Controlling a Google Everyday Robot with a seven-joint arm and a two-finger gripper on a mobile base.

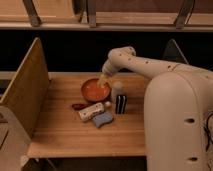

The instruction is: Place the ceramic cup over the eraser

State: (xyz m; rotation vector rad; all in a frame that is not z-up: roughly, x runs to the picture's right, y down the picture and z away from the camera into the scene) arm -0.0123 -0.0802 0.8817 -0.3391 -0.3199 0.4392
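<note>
The ceramic cup [117, 88] is a small white-cream cylinder standing on the wooden table [65, 132], right of the orange bowl [94, 90]. The eraser [120, 104], a small upright black block with thin white stripes, stands just in front of the cup and close to it. My gripper [102, 80] hangs from the white arm over the far right part of the orange bowl, just left of the cup.
A white oblong with small dark marks [92, 111] and a flat blue sponge [103, 119] lie in front of the bowl. A small dark red object [78, 106] lies left of them. A tall wooden panel [25, 92] bounds the table's left side. My white body [177, 125] fills the right.
</note>
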